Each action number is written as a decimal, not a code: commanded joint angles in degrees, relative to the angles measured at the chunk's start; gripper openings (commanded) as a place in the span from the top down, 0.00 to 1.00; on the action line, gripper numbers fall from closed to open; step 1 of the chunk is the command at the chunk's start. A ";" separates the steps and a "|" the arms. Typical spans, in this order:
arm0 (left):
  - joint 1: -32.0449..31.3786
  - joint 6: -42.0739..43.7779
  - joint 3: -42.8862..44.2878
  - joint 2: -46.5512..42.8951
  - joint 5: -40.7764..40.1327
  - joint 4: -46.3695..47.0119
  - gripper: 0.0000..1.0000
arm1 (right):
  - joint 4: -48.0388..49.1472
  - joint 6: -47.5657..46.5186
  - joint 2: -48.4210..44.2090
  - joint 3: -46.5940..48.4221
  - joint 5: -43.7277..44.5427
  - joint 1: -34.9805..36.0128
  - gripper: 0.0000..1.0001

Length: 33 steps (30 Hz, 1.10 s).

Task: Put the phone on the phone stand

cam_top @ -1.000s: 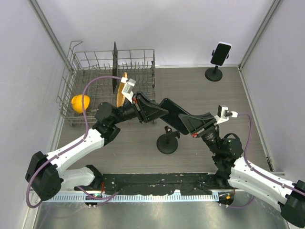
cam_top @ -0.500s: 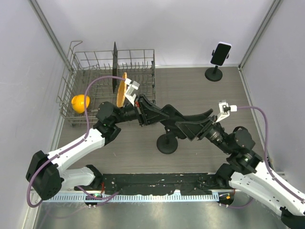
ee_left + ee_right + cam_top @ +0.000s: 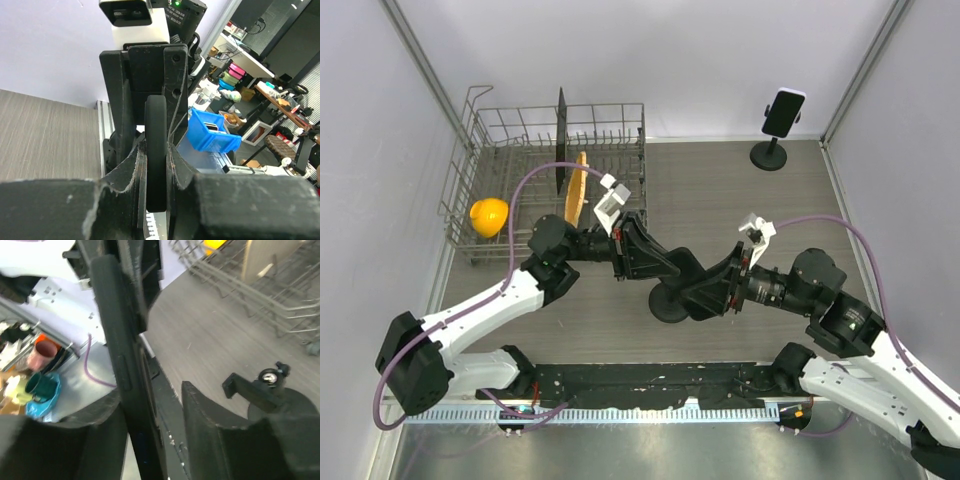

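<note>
both arms have dropped nearer, holding the thin black phone [image 3: 156,150] high over the black round-based phone stand [image 3: 668,308] at the middle of the grey wood-grain table [image 3: 740,200]. we see the left gripper [image 3: 655,262] clamped on the phone's faces, while the right gripper [image 3: 705,292] has its fingers apart around it. far left sits a wire dish rack [image 3: 490,130].

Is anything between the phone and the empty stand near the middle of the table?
Nothing visible. The phone, clamped in the left tool with the right tool around it, hangs well above the stand.
</note>
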 commanded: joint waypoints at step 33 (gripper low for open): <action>-0.69 -5.70 5.16 1.43 -1.71 3.68 0.52 | 40.59 4.46 -2.66 -14.29 -0.25 0.04 1.00</action>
